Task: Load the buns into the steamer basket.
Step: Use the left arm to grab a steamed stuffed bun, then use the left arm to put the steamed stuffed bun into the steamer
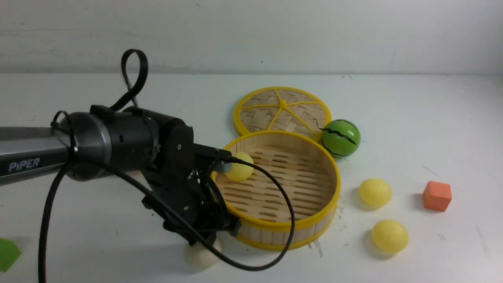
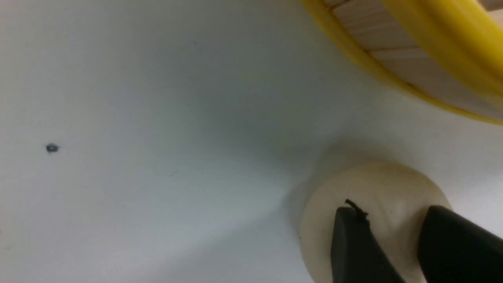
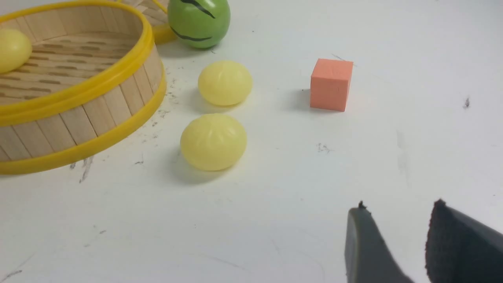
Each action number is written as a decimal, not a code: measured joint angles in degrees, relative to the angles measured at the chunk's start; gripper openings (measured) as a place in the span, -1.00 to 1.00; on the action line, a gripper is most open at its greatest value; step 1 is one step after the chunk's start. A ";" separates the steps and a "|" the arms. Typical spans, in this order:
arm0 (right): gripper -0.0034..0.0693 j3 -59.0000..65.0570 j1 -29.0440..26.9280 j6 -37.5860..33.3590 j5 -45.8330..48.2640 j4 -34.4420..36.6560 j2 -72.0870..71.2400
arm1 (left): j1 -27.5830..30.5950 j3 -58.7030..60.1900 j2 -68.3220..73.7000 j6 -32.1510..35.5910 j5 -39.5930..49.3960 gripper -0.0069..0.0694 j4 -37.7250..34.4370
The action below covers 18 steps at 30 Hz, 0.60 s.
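The steamer basket (image 1: pixel 337 188) (image 2: pixel 412 51) (image 3: pixel 98 114) stands mid-table with one pale yellow bun (image 1: pixel 239 169) (image 3: pixel 11 49) on its slatted floor. Two more yellow buns (image 1: pixel 375 192) (image 1: pixel 390 236) (image 3: pixel 224 82) (image 3: pixel 213 141) lie on the table to its right. An off-white bun (image 1: pixel 202 254) (image 2: pixel 377 188) rests on the table by the basket's near left wall. My left gripper (image 2: pixel 393 210) is partly open and closing on this bun, its fingertips apart and down at the bun. My right gripper (image 3: pixel 397 206) is open over bare table, with nothing in it.
The flat woven lid (image 1: pixel 283 110) lies behind the basket, with a green striped ball (image 1: pixel 340 138) (image 3: pixel 198 21) beside it. An orange cube (image 1: pixel 437 195) (image 3: pixel 330 84) sits at the right. A green piece (image 1: pixel 8 253) shows at the left edge.
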 joint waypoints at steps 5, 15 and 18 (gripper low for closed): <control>-0.25 0.00 0.00 0.00 0.00 0.00 0.00 | 0.00 0.00 0.07 0.04 1.64 -0.34 -0.29; -0.25 0.00 0.00 0.00 0.00 0.00 0.00 | -0.13 -4.71 -5.72 -0.95 12.45 -0.85 0.21; -0.25 0.00 0.00 0.00 0.00 0.00 0.00 | -1.50 -11.68 -6.68 0.30 13.89 -0.85 -0.34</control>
